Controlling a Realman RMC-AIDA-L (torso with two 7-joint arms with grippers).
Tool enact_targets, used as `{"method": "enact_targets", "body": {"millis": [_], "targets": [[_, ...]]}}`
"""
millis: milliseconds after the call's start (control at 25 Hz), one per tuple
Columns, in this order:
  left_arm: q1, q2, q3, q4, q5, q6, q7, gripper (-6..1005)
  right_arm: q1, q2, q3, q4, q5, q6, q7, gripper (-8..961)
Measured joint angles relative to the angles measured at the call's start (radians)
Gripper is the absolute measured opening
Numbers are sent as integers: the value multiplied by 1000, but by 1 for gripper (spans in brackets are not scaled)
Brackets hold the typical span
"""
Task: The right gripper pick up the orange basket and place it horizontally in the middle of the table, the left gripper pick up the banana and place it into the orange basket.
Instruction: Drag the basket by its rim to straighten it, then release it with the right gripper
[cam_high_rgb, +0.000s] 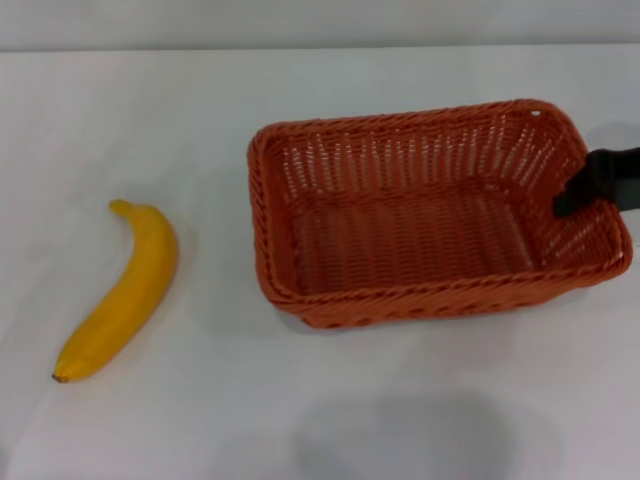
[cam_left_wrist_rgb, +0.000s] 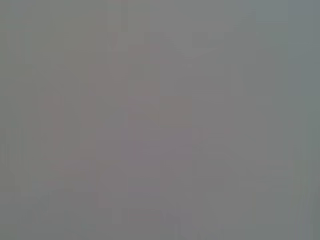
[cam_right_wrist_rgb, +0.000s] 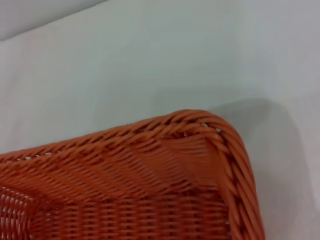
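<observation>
White table (cam_high_rgb: 300, 420) fills my head view, with a pale wall strip along the far edge. On it the basket (cam_high_rgb: 430, 210) sits right of centre, its long side running across my view, empty, resting flat. From the right edge my right gripper (cam_high_rgb: 585, 195) reaches in at the basket's right end wall, a black finger (cam_high_rgb: 575, 200) lying against the inner side of that wall just below the rim; I cannot tell whether it is clamped on the weave or loose. The banana (cam_high_rgb: 120, 292) lies well apart on the left side, bare on the table, stem pointing away from me and dark tip toward me. I see nothing of my left gripper here.

My left wrist view gives only a flat grey blur; I can make out nothing in it.

My right wrist view looks down on one braided corner of the basket (cam_right_wrist_rgb: 150, 170) with table (cam_right_wrist_rgb: 150, 60) beyond it; no fingers show.
</observation>
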Motion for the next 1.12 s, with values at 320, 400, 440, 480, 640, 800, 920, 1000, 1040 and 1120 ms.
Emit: {"method": "enact_targets", "body": {"millis": [320,400,440,480,640,800,920,1000,1040,1120], "targets": [[-2,1,0,1,8,-1,0,887,-37,-7,-40,-18,77,-5,7,128],[-2,1,0,1,8,-2,0,887,-50,-7,-38,-22,92,-8,5,129],[-2,1,0,1,8,-2,0,887,-54,-7,-37,-24,97,-10,4,130],[-2,1,0,1,8,-2,1,887,-59,-8,-38,-25,104,-12,2,130],[-2,-2,0,1,8,-2,2,887,-72,-12,-37,-27,115,-25,-7,133],[-1,-9,0,-4,8,0,0,887,-82,-13,-39,-28,124,-33,-29,260],[-1,-10,0,-4,8,1,0,887,-81,-17,-44,-28,121,-48,-46,366],[-1,-11,0,-5,8,1,0,887,-82,-25,-46,-28,117,-62,-53,410],[-1,-12,0,-5,8,2,0,887,-87,-30,-46,-30,117,-72,-53,432],[-1,-13,0,-5,8,2,0,887,-100,-35,-45,-41,116,-95,-53,454]]}}
